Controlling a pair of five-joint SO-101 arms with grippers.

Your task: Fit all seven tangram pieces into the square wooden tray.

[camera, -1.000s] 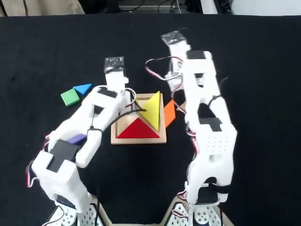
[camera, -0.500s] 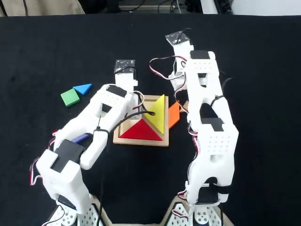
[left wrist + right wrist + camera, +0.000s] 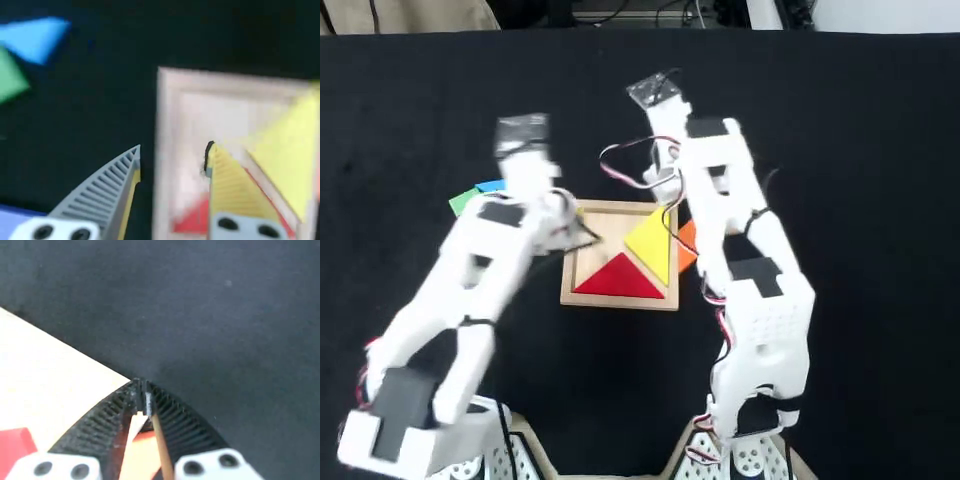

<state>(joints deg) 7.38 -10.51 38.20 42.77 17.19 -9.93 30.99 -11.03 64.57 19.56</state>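
The square wooden tray (image 3: 620, 300) sits mid-table on the black cloth (image 3: 860, 130). It holds a red triangle (image 3: 617, 279) against its near wall and a yellow triangle (image 3: 654, 245) against its right wall; the left and far parts of the floor are bare wood. An orange piece (image 3: 687, 243) lies just outside the right wall, half under the right arm. A green square (image 3: 7, 80) and a blue triangle (image 3: 35, 37) lie off to the left, apart from the tray.

The left gripper (image 3: 173, 149) is about half open with nothing in it, straddling the tray's left wall, one finger over the cloth and one over the bare floor. Green and blue lie beyond its outer finger, so the left arm is the nearer one for them.

The right gripper (image 3: 142, 389) is closed to touching tips at the tray's far right corner. Its wrist view shows a pale-orange sliver behind the tips, possibly pinched, possibly lying below.
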